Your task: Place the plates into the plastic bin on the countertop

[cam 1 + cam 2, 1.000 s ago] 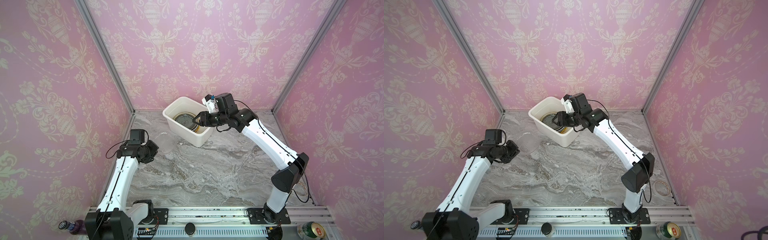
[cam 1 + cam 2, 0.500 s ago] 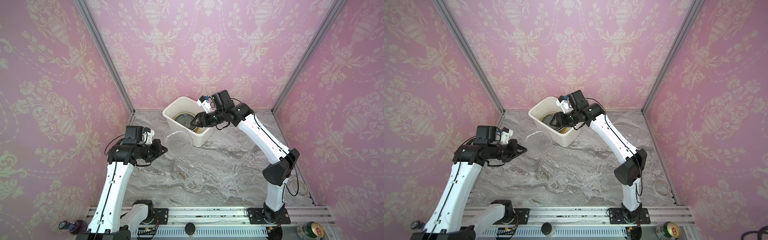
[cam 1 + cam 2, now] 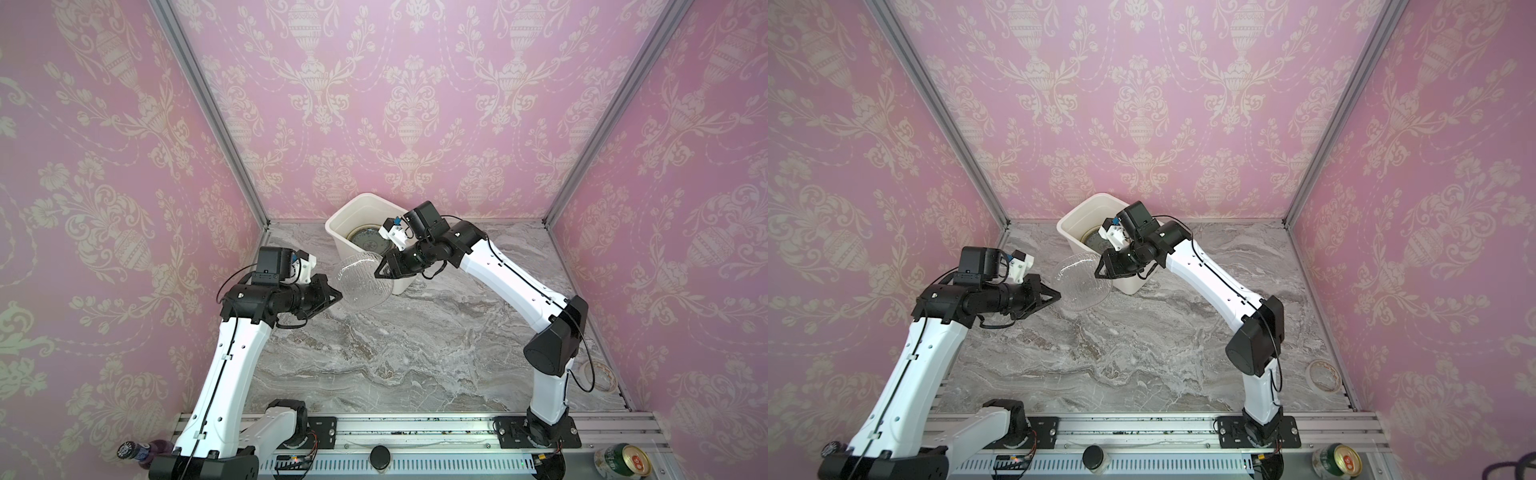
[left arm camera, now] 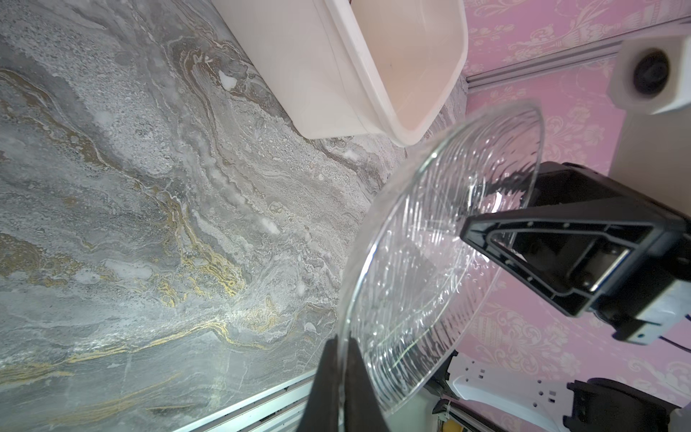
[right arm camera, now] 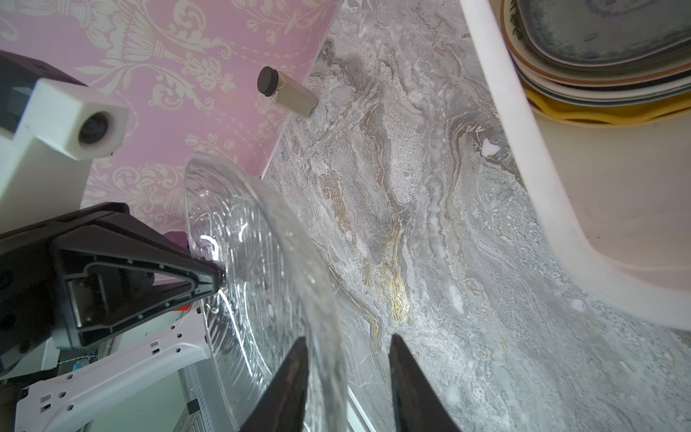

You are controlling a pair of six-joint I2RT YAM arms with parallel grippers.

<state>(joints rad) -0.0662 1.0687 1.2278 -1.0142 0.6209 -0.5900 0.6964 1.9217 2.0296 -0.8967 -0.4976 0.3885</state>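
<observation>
the clear glass plate (image 3: pixel 363 282) (image 4: pixel 430 243) is round, see-through and ribbed with fine ripples. it hangs in the air between the two grippers, tilted steeply on edge and clear of the countertop (image 3: pixel 415 345) beneath them. the other plates (image 5: pixel 598 56) lie stacked in the plastic bin (image 3: pixel 345 249) (image 5: pixel 504 112), a dark-rimmed one on top and a yellow one lowest. the bin stands just behind the right gripper (image 3: pixel 379 272).

the countertop is grey marble with white and brown-gold veins. pink damask wallpaper (image 3: pixel 415 104) closes in three sides, and a ribbed aluminium rail (image 3: pixel 415 432) runs along the arms' bases.

the left gripper (image 3: pixel 338 296) (image 4: pixel 342 340) is clamped tight on the plate's rim, a finger on each face of the glass. the right gripper (image 5: pixel 347 340) meets the opposite rim with its jaws apart. the glass edge passes between its fingers (image 5: pixel 295 374), nearer one of them. whether either pad touches the glass cannot be told.
</observation>
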